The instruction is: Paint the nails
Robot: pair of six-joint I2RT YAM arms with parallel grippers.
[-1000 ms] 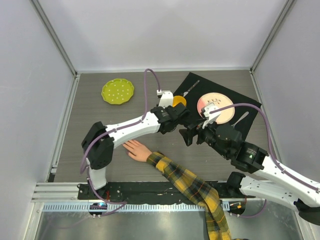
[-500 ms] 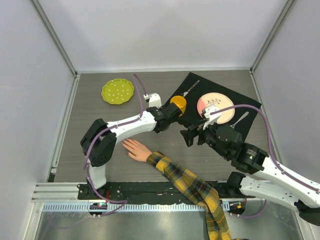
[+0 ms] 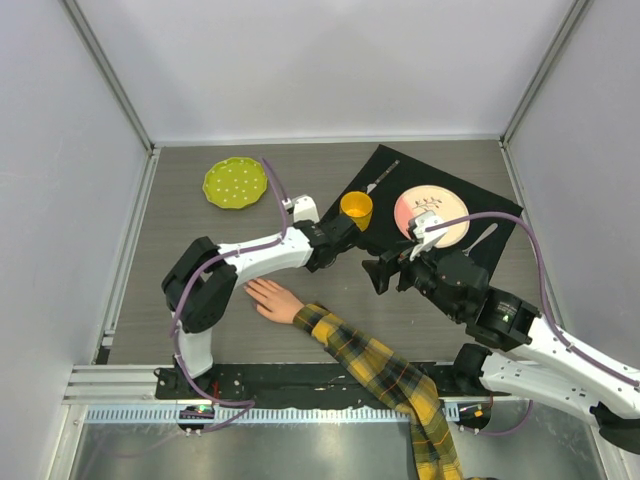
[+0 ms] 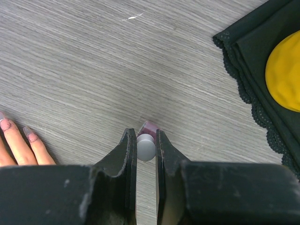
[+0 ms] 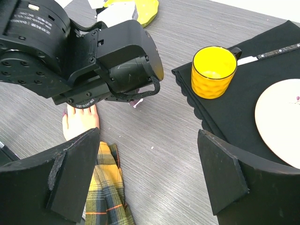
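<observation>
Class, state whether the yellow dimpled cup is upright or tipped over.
Upright: the yellow dimpled cup stands on the black cloth, open mouth facing up.

Grey wood-grain table [image 3: 170,220]: green plate [image 3: 235,182] far left, black mat [image 3: 470,190] far right, mannequin hand [image 3: 272,300] near edge.

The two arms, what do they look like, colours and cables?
The left arm and right arm have white links, black joints and a looping purple cable each. The left pincer and right pincer are black with two wedge-shaped fingers. Small white lettering marks the left wrist housing.
</observation>
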